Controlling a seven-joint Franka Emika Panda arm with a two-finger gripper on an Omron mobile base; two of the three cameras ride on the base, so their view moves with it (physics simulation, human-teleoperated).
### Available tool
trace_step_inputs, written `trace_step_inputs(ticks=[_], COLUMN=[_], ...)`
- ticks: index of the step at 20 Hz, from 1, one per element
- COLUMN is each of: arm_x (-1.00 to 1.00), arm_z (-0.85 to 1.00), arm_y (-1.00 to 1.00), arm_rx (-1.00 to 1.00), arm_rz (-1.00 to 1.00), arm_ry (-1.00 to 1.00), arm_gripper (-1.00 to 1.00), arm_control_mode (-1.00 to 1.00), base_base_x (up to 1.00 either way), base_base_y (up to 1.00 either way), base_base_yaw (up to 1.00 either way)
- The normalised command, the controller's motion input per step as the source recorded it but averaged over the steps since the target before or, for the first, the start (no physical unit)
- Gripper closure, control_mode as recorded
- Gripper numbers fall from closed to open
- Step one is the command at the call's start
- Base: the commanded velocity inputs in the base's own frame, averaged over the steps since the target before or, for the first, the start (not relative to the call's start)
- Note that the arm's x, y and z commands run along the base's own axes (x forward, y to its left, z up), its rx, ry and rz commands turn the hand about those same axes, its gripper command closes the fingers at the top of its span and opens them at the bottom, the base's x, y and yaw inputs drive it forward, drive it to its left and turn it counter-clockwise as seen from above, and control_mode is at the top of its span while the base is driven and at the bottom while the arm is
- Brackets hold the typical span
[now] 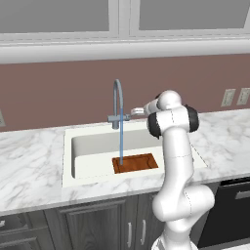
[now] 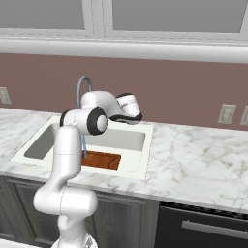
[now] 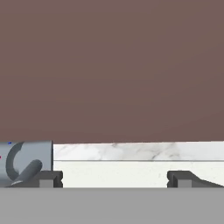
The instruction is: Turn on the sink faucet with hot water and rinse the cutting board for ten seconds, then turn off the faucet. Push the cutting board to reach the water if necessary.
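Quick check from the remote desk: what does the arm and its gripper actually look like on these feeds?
The arm is glossy white with smooth rounded tubular links and a bulbous base segment. Its joints carry dark, near-black bands, clearest at the elbow. No cables show on it, but a small dark marking shows on its base. The gripper has two small dark grey blocky fingertips, seen in the hand view.

Mauve wall (image 1: 58, 93), marble counter (image 1: 29, 161), dark cabinets (image 1: 88, 224), wall outlets (image 1: 227, 97)

No text, label, brand, number or sign can be read anywhere in these views. The cabinet fronts, wall outlets, dishwasher front and marble table carry no legible marking, and the cutting board bears none either; the faucet has small blue and red marks.
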Motion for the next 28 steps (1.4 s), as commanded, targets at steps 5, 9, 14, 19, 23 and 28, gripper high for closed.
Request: trace_step_inputs(ticks=[5,9,14,19,23,28], arm_x=[0.00,0.00,0.00,0.00,0.00,0.00], arm_z=[0.00,0.00,0.00,-0.01,0.00,0.00], arm_y=[0.08,0.14,0.21,0.24,0.27,0.30], arm_rx=[0.00,0.00,0.00,0.00,0.00,0.00], arm_rz=[0.00,0.00,0.00,0.00,0.00,0.00], arm_ry=[0.00,0.00,0.00,0.00,0.00,0.00], arm_gripper=[-1.00,-1.00,-1.00,-1.00,-1.00,-1.00], arm_control_mode=[-1.00,-1.00,-1.00,-1.00,-1.00,-1.00], base_base_x=[0.00,0.00,0.00,0.00,0.00,0.00], base_base_y=[0.00,0.00,0.00,0.00,0.00,0.00], base_base_yaw=[0.00,0.00,0.00,0.00,0.00,0.00])
